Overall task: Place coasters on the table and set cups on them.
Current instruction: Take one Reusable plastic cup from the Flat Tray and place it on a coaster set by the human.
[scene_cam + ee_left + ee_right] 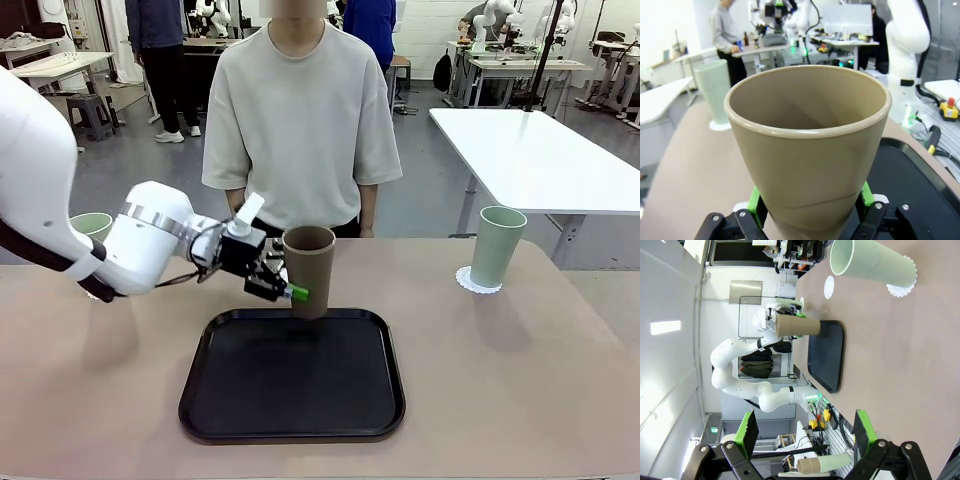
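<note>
Front view: left gripper clamped on the lower part of the brown cup, cup upright at the far edge of the black tray, mouth open to the top. Whether the base touches the tray cannot be told. Tray near the middle of the table. Pale green cup upright on a lacy white coaster at far right. Second pale green cup at far left, mostly hidden behind the left arm. Person in a light shirt standing at the far side.

Left wrist view: green pads pressed on either side of the brown cup's tapered wall, tray to the right, green cup on its coaster farther off at left.

Right wrist view: right gripper spread wide, nothing between the pads, hanging above the table. Bare coaster lying flat beyond the green cup, well apart from the tray.
</note>
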